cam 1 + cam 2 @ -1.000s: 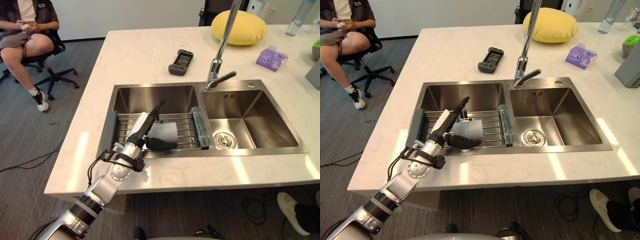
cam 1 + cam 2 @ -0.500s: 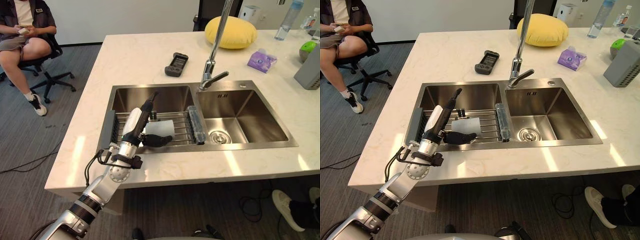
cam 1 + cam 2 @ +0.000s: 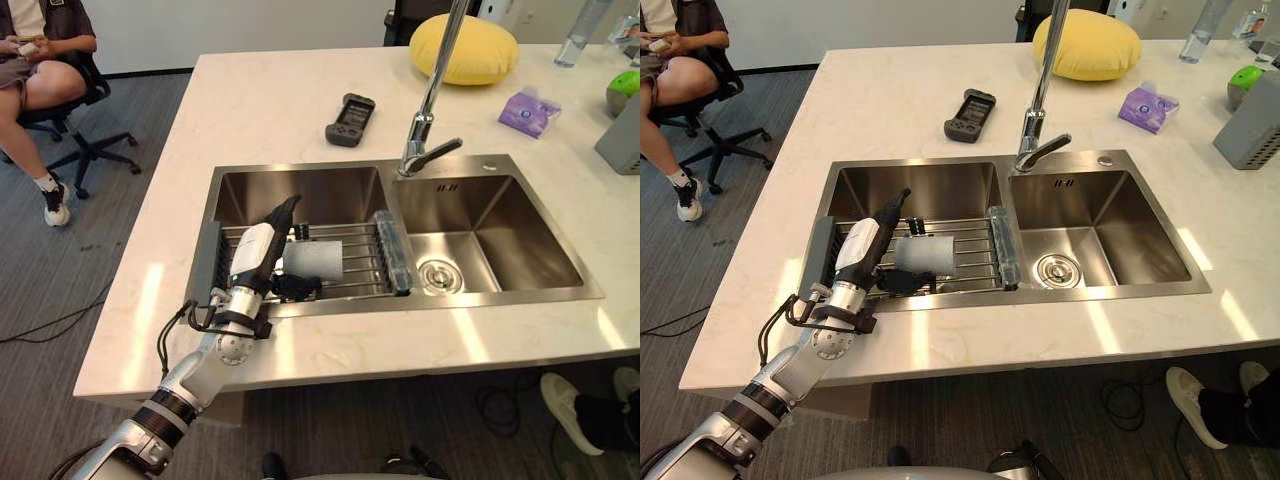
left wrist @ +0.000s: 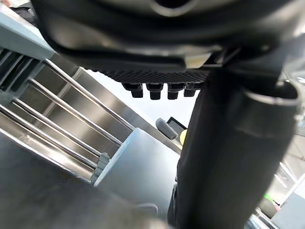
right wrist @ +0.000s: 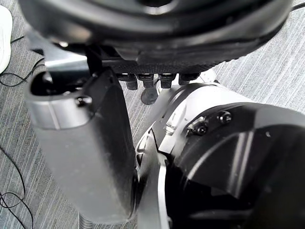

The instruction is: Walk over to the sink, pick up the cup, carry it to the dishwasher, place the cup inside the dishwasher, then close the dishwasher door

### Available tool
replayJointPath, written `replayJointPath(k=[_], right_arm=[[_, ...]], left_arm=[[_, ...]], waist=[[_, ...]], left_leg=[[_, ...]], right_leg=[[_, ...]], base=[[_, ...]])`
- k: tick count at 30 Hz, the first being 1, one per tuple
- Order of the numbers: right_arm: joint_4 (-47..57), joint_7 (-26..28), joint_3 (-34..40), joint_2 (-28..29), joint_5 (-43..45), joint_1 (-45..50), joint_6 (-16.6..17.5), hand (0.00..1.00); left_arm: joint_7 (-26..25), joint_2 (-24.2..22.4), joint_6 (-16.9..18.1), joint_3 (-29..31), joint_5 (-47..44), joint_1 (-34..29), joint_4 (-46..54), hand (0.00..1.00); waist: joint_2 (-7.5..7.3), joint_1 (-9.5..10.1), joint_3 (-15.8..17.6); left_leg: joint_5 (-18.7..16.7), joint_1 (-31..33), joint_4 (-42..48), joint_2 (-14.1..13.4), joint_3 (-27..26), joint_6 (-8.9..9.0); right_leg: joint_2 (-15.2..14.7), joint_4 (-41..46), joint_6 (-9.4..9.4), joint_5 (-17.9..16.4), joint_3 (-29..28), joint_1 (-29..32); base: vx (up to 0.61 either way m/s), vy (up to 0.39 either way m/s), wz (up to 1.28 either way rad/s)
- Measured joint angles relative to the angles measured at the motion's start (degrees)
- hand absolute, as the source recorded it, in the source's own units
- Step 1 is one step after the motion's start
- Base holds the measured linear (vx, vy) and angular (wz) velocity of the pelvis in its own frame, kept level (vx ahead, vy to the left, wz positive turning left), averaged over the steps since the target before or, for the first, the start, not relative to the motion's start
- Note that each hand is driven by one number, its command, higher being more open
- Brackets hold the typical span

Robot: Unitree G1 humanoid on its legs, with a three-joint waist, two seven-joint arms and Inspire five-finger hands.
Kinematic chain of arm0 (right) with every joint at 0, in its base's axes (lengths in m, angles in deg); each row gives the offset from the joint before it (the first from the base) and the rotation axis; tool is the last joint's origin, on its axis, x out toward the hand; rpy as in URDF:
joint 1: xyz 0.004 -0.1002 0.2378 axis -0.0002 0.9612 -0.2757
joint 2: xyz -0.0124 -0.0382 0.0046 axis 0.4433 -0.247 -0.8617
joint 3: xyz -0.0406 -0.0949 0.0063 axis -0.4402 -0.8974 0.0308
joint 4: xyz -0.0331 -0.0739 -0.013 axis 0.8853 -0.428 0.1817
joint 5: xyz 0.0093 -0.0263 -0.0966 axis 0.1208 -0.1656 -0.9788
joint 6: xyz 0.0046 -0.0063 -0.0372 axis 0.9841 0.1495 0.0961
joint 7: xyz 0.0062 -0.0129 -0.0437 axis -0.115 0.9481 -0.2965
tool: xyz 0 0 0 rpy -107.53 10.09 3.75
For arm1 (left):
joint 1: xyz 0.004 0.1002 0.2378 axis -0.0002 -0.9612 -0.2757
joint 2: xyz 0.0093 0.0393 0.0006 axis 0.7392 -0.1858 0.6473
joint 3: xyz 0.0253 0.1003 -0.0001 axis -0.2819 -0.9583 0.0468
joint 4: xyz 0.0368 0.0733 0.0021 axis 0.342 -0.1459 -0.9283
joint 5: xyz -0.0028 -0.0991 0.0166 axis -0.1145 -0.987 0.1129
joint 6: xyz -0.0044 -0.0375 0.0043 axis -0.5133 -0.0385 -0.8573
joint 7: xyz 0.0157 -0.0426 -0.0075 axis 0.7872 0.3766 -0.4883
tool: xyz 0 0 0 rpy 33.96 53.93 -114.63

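You are looking down at a big pale stone bench (image 3: pixel 270 90) with a shiny steel sink (image 3: pixel 500 240) set in it, which has two bowls side by side. A tall tap (image 3: pixel 432 100) stands behind the sink, between the bowls. A rack (image 3: pixel 362 264) of metal bars lies across the front of the left bowl. Far back on the bench sits a round yellow cushion (image 3: pixel 470 48). A person (image 3: pixel 40 60) sits on a rolling chair on the floor, a short way from the bench's far left corner. Your left hand (image 3: pixel 255 255) reaches over the near edge of the sink and onto the rack. Its fingers (image 3: pixel 284 212) are straight and its thumb (image 3: pixel 297 287) sticks out to the side, so the hand is spread wide. The cup (image 3: pixel 314 260) is pale and lies on its side on the rack, in the gap between the fingers and the thumb. You cannot tell if they touch it. Your right hand (image 5: pixel 81 143) hangs over the grey carpet (image 5: pixel 286 71) with its fingers straight. A black game controller (image 3: pixel 347 118) lies on the bench behind the left bowl. A small purple tissue pack (image 3: pixel 529 112) lies near the cushion.
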State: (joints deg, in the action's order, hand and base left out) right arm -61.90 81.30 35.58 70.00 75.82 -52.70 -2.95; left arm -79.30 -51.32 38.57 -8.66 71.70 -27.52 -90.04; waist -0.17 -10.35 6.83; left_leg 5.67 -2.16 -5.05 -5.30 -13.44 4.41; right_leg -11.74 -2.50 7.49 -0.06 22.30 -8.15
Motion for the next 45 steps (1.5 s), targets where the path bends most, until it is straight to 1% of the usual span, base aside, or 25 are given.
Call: replayJointPath(k=[1,2,3,6,8,10,13,16,18,23,26,30,32,35,37,39,40,42,45], right_arm=[[0.0,0.0,0.0,0.0,0.0,0.0,0.0,1.0],[0.1,0.0,0.0,0.0,0.0,0.0,0.0,1.0],[0.2,0.0,0.0,-0.1,0.0,0.1,0.0,1.0],[0.5,0.0,-0.1,-0.1,0.0,0.3,-0.1,1.0],[0.5,0.0,-0.2,-0.2,0.0,0.3,-0.1,1.0],[0.5,0.0,-0.2,-0.2,0.0,0.3,-0.1,1.0],[0.5,0.0,-0.9,-0.6,0.0,0.2,-0.2,1.0],[0.6,0.0,-1.5,-1.1,0.0,-0.1,-0.2,1.0],[0.7,0.0,-2.5,-1.6,0.0,-0.3,-0.1,1.0],[1.0,0.0,-2.6,-2.0,0.0,-0.4,-0.1,1.0],[1.0,0.0,-2.7,-2.1,0.0,-0.4,0.0,1.0],[1.0,0.0,-3.3,-2.4,0.1,-0.4,0.1,1.0],[1.3,0.0,-3.6,-2.7,0.0,-0.4,0.1,1.0],[1.5,0.0,-3.6,-2.8,0.0,-0.4,0.1,1.0],[1.5,0.1,-3.7,-3.0,0.0,-0.4,0.0,1.0],[1.1,0.1,-3.6,-3.1,0.0,-0.4,0.1,1.0],[1.0,0.1,-3.6,-3.2,0.0,-0.4,0.1,1.0],[0.9,0.1,-3.5,-3.3,0.0,-0.4,0.1,1.0],[0.9,0.0,-3.5,-3.2,0.0,-0.5,0.1,1.0]], left_arm=[[0.4,0.1,0.2,0.0,0.0,0.0,-0.1,1.0],[2.0,0.7,0.6,0.0,0.0,0.1,-0.2,1.0],[3.9,1.2,0.8,-0.1,0.0,0.1,-0.2,1.0],[7.5,2.1,0.8,-0.3,-0.1,1.0,-0.2,1.0],[10.0,4.0,0.8,-2.2,-0.3,3.0,-0.1,1.0],[11.4,5.2,0.6,-3.7,-0.4,4.1,0.8,1.0],[13.9,6.0,0.0,-5.5,-0.4,5.6,2.1,1.0],[15.5,6.9,-0.7,-6.9,-0.4,6.5,3.7,1.0],[16.7,7.2,-0.8,-7.0,-0.2,6.9,4.0,1.0],[18.7,8.3,-1.2,-8.5,0.0,8.6,4.0,1.0],[19.9,9.3,-1.7,-9.3,0.0,9.4,4.2,1.0],[21.6,10.8,-2.7,-10.5,0.0,10.1,5.9,1.0],[23.6,12.1,-3.0,-11.5,-0.2,11.2,6.8,1.0],[26.4,13.3,-4.4,-12.7,-1.3,12.6,8.4,1.0],[28.1,14.4,-6.1,-13.6,-2.1,14.0,9.7,1.0],[30.0,14.5,-8.6,-13.7,-2.6,14.2,11.7,1.0],[30.3,14.5,-8.9,-13.7,-2.6,14.2,12.0,1.0],[31.6,14.5,-10.8,-13.7,-3.7,14.4,12.9,1.0],[32.0,14.5,-12.5,-14.3,-5.3,15.3,13.0,1.0]], waist=[[0.02,0.0,0.0],[0.03,0.0,0.0],[0.06,0.0,0.1],[0.1,-0.01,0.1],[0.16,0.0,0.1],[0.18,-0.02,0.1],[0.34,-0.09,0.2],[0.56,-0.22,0.3],[0.85,-0.9,0.5],[1.62,-1.55,0.8],[1.84,-1.7,0.8],[1.97,-1.73,0.9],[2.19,-1.74,1.0],[2.49,-1.77,1.1],[2.72,-1.8,1.2],[3.13,-1.77,0.9],[3.26,-1.76,0.8],[3.96,-1.73,0.4],[4.17,-1.69,0.3]], left_leg=[[0.0,0.0,0.0,0.0,0.0,0.0],[0.0,-0.1,0.0,0.0,-0.1,-0.01],[0.0,-0.2,0.0,0.0,-0.3,-0.02],[0.0,-0.3,-0.3,-0.1,-0.3,-0.02],[0.0,-0.3,-0.3,0.0,-0.2,-0.01],[0.0,-0.2,-0.3,0.0,-0.2,0.0],[-0.2,-0.1,0.0,0.1,0.0,0.03],[-0.2,-0.1,0.0,0.2,0.2,0.02],[-0.2,-0.2,0.0,0.2,0.3,0.02],[-0.2,-0.3,0.0,0.2,0.2,0.02],[-0.2,-0.4,0.0,0.1,0.1,0.01],[-0.3,-0.4,0.0,0.1,0.1,0.04],[-0.4,-0.4,0.0,0.2,0.0,0.05],[-0.4,-0.4,0.0,0.2,0.0,0.14],[-0.5,-0.3,0.0,0.2,-0.1,0.17],[-0.5,-0.3,0.0,0.1,-0.7,0.17],[-0.5,-0.2,0.0,0.1,-0.7,0.17],[-0.5,0.0,0.0,-0.1,-1.1,0.18],[-0.5,0.1,0.0,-0.3,-1.3,0.17]], right_leg=[[0.0,0.0,-0.15,-0.1,0.0,0.0],[0.0,0.0,-0.41,-0.3,-0.2,0.0],[0.0,0.0,-0.39,-0.3,-0.3,0.0],[0.0,0.1,-0.28,-0.3,-0.4,0.0],[0.0,0.1,-0.24,-0.4,-0.4,0.0],[-0.1,0.1,-0.17,-0.4,-0.3,0.0],[-0.1,0.1,-0.07,-0.4,-0.1,0.0],[-0.1,0.1,0.18,-0.3,0.1,-0.2],[-0.1,0.0,0.18,-0.3,0.3,-0.4],[-0.1,0.0,0.05,-0.4,0.2,-0.5],[-0.1,0.0,-0.3,-0.6,0.0,-0.5],[-0.1,-0.1,-0.28,-0.6,0.0,-0.5],[-0.1,-0.1,-0.24,-0.5,0.0,-0.5],[-0.1,-0.3,0.09,-0.3,0.0,-0.5],[-0.1,-0.3,0.15,-0.3,-0.1,-0.5],[-0.1,-0.2,0.32,-0.2,-1.0,-0.2],[-0.1,-0.2,0.32,-0.2,-1.2,-0.1],[-0.1,0.6,0.33,-0.2,-1.8,0.5],[0.0,1.3,0.33,-0.2,-2.3,1.2]], base=[[0.0,0.0,0.0],[0.0,0.0,-0.05],[0.0,0.0,-0.06],[0.0,0.0,-0.02],[0.0,0.0,0.0],[0.0,0.0,0.0],[0.0,0.0,0.03],[0.0,0.0,0.04],[0.0,0.0,0.02],[0.0,0.0,0.0],[0.0,0.0,0.0],[0.0,0.0,0.0],[0.0,0.0,0.0],[0.0,0.0,0.0],[0.0,0.0,0.0],[0.0,0.0,-0.05],[0.0,-0.002,-0.08],[0.0,-0.004,-0.07],[-0.03,-0.004,-0.06]])
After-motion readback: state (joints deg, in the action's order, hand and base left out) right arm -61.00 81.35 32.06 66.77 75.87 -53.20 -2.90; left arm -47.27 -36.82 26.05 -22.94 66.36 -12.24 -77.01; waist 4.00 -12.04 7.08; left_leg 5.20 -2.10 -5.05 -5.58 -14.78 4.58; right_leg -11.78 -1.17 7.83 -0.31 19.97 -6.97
